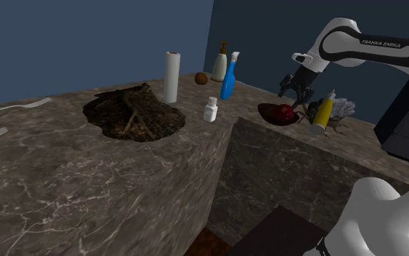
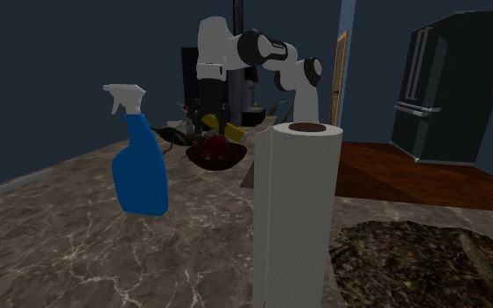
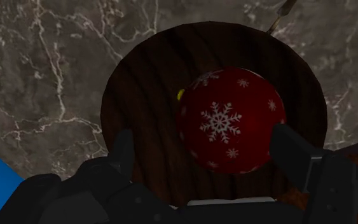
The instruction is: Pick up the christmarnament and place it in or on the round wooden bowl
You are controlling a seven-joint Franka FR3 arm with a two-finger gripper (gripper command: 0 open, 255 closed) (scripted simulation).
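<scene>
1. Gripper (image 3: pixel 206 147): the jaws are spread. The two black fingers (image 3: pixel 123 151) stand on either side of the ornament and do not clasp it.
2. Christmas ornament (image 3: pixel 231 121): a red ball with white snowflakes. It rests inside the round wooden bowl (image 3: pixel 139 95), off-centre.
3. Bowl position: on the dark marble countertop (image 1: pixel 86 189), just beside a yellow bottle (image 1: pixel 324 109).
4. Gripper position: directly above the bowl (image 1: pixel 266 110).
5. A blue spray bottle (image 2: pixel 141 171) and a paper towel roll (image 2: pixel 294 219) stand well apart from the bowl.
</scene>
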